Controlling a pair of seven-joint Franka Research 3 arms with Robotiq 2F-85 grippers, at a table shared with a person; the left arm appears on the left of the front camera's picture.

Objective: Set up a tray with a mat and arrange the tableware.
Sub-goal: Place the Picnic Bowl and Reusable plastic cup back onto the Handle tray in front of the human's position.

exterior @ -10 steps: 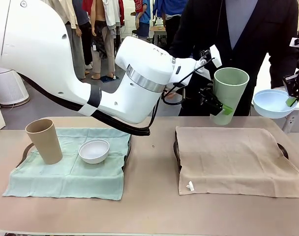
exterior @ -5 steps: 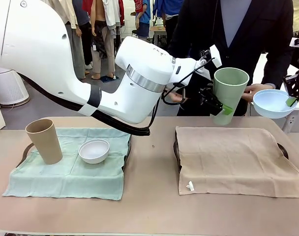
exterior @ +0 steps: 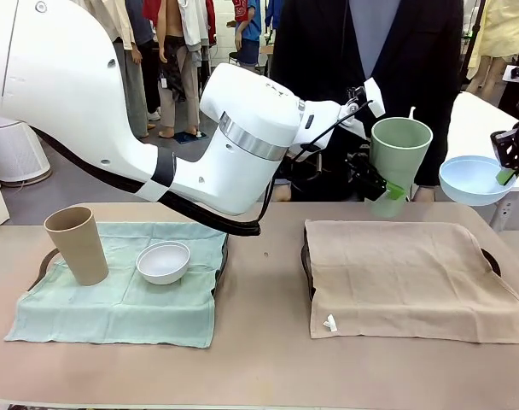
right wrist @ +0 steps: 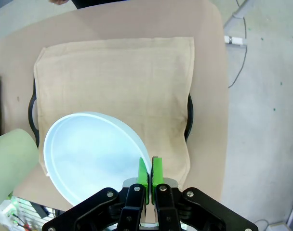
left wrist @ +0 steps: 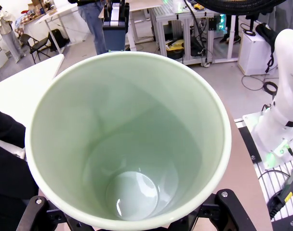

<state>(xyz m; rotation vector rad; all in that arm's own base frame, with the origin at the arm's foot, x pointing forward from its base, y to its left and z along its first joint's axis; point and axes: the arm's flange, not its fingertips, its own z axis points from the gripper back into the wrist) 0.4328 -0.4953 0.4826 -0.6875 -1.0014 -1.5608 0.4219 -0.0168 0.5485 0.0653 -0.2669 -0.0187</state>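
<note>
Placement is the step in hand, by the look of it: both pieces are held in the air above the near side of the beige mat (exterior: 409, 278) on the R tray (exterior: 492, 260). The pale green cup (exterior: 399, 165) is clamped upright by the left gripper (exterior: 375, 182), pads shut against its lower wall; the mat lies just below and away from the robot. The light blue bowl (exterior: 473, 179) is pinched at its rim by the right gripper (right wrist: 150, 172), jaws nearly closed on the thin edge, w/ the mat directly beneath. The cup should be lowered vertically & released only once seated flat. The bowl hangs from one rim point, so it is likely to tilt; a slow descent is advised, w/ clearance kept btwn the two. The tan cup (exterior: 77, 244) and white bowl (exterior: 164, 261) are already set on the green mat (exterior: 114, 307).
</note>
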